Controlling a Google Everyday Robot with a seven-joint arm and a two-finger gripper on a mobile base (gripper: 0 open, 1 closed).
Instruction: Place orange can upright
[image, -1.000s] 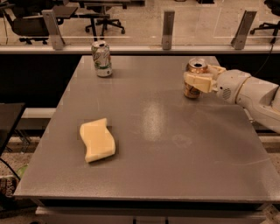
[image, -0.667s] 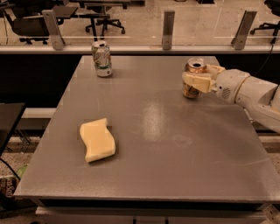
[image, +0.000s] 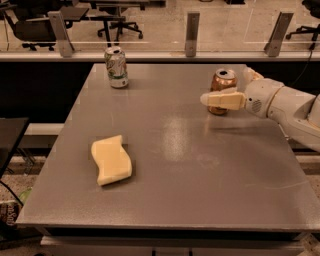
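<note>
The orange can (image: 223, 86) stands upright on the grey table (image: 175, 165) at the back right, its silver top showing. My gripper (image: 216, 91) reaches in from the right and sits around the can. The near finger (image: 222, 100) crosses in front of the can's lower body. The far finger (image: 251, 75) shows only behind and to the right of the can; its tip is hidden. The fingers stand apart with the can between them, so the gripper looks open.
A white-and-green can (image: 116, 67) stands upright at the table's back left. A pale yellow sponge (image: 111, 159) lies front left. A glass barrier with metal posts (image: 190, 34) runs behind the table. My white arm (image: 295, 112) hangs over the right edge.
The near finger has shifted slightly forward and down, away from the can's side, so more of the can shows. The can has stayed upright in place.
</note>
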